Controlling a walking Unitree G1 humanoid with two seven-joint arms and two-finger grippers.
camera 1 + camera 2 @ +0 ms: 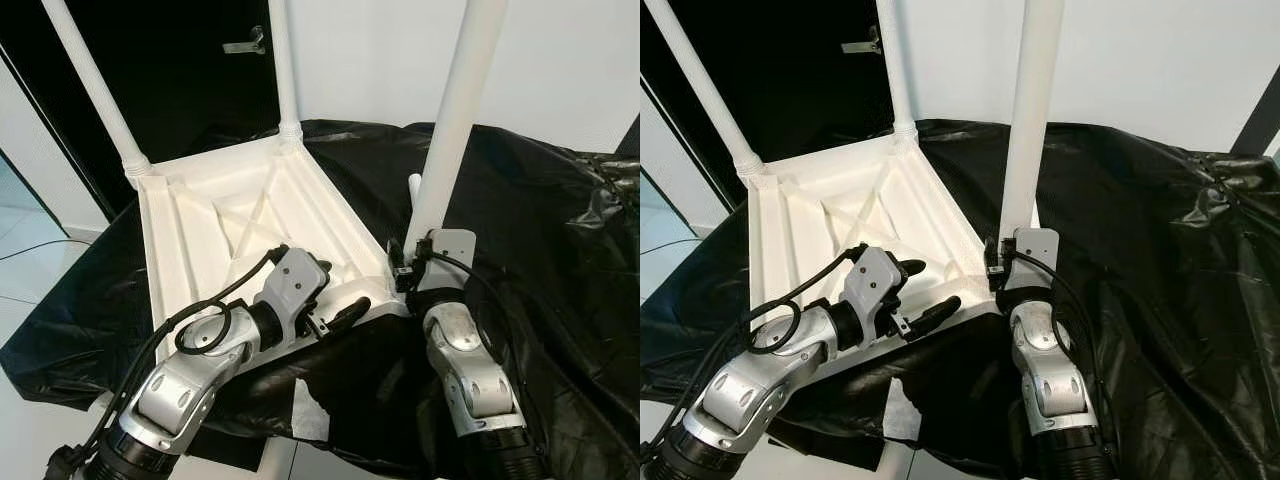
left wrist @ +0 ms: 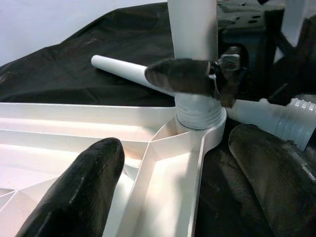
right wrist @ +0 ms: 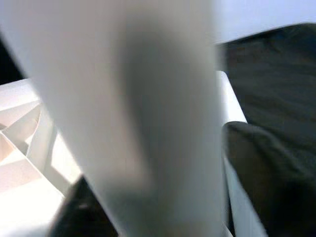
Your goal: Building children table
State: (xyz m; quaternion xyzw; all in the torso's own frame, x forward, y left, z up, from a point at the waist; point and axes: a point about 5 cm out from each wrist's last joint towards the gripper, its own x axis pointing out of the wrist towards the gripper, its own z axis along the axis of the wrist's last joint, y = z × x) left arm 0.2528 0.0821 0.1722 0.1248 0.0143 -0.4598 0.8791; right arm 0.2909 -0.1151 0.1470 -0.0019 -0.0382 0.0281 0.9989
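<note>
A white children's table top lies upside down on a black sheet. Two white legs stand screwed into its far corners. A third leg stands upright in the near right corner socket. My right gripper is shut on this leg just above the socket; one of its fingers crosses the leg in the left wrist view. My left gripper is open, straddling the table's near rim beside that corner, with nothing grasped. A fourth leg lies loose on the sheet behind.
The black plastic sheet covers the whole work surface and bunches up at the right. A dark door with a metal handle stands behind. A white scrap of paper lies at the near edge. Pale floor shows at the left.
</note>
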